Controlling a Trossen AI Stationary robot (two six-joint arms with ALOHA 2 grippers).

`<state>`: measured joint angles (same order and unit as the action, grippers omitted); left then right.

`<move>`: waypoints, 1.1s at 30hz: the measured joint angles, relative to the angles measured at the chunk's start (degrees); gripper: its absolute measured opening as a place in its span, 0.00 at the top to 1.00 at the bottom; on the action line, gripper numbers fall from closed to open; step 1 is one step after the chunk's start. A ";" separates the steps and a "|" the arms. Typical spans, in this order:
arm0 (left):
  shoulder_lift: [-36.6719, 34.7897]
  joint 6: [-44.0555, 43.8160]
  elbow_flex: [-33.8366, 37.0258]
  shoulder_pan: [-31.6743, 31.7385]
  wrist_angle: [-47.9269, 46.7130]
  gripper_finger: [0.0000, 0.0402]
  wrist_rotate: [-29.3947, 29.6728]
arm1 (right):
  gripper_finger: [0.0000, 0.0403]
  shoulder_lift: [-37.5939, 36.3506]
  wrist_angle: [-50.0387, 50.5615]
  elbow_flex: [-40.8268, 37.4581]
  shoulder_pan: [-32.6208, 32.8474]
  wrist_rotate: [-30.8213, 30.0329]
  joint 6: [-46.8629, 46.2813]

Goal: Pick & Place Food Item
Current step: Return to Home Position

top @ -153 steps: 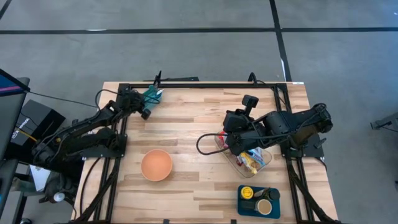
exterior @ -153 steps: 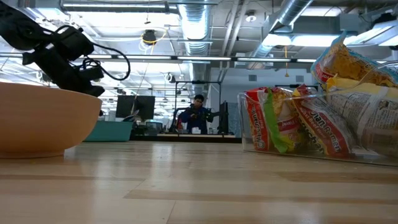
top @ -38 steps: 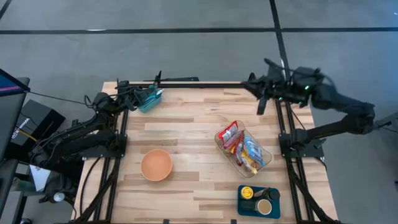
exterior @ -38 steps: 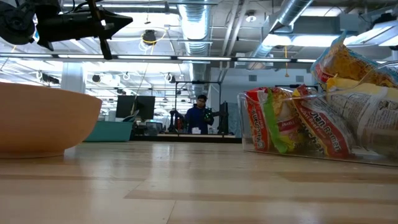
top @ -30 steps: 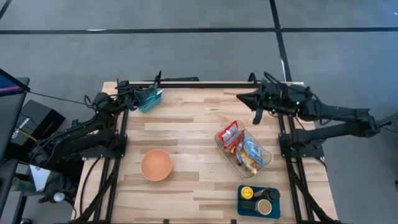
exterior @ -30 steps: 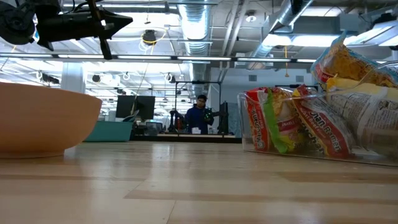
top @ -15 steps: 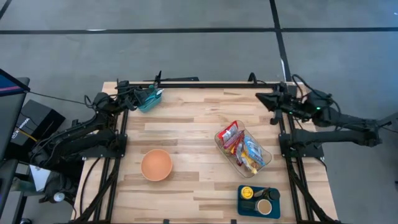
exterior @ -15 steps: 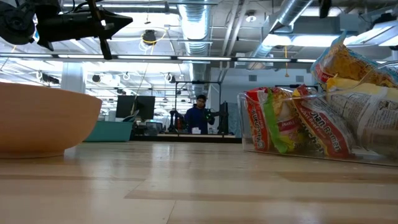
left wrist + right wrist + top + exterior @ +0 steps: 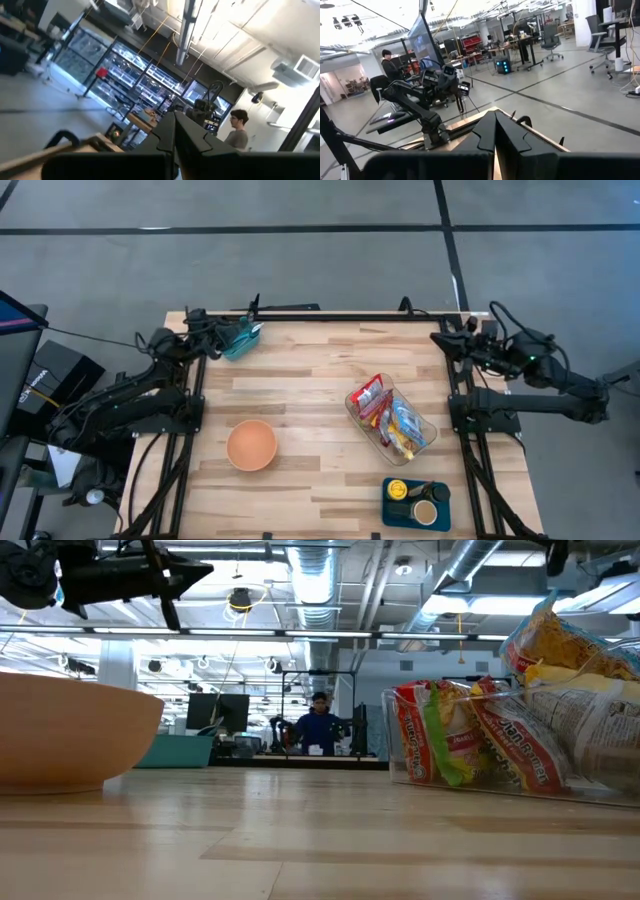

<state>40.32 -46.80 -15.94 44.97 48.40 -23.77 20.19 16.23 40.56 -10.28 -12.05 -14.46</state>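
Noodle bin on table, person beyond

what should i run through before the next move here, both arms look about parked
1. Left gripper shut and empty: ok, its fingers meet with nothing between them in the left wrist view.
2. Right gripper shut and empty: ok, over the table near the corner on its own side.
3. Noodle packs inside the transparent bin: ok, though some rise above the rim.
4. Spoons in the green bin: cannot tell, its contents are too small to make out.
5. Left gripper clear of the green bin: ok, it is raised well above it.
6. Orange bowl upright, apart from both arms: ok.
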 joint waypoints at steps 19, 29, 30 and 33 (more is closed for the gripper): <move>-0.11 22.93 -23.08 0.00 -49.84 1.00 9.98 | 1.00 -0.36 -6.00 -4.21 0.00 -4.83 6.72; -5.44 27.61 -27.73 0.00 -64.56 1.00 16.72 | 1.00 -0.38 -8.99 -5.35 -0.02 -6.58 10.10; -6.66 27.64 -27.81 0.00 -65.52 1.00 17.29 | 1.00 -0.38 -9.01 -5.35 0.00 -6.56 10.18; -10.50 27.67 -27.85 0.00 -68.34 1.00 18.07 | 1.00 -0.38 -8.98 -5.35 0.00 -6.59 10.18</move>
<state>29.82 -19.13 -43.79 44.97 -19.94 -5.70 19.81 7.25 35.20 -10.28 -18.64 -4.27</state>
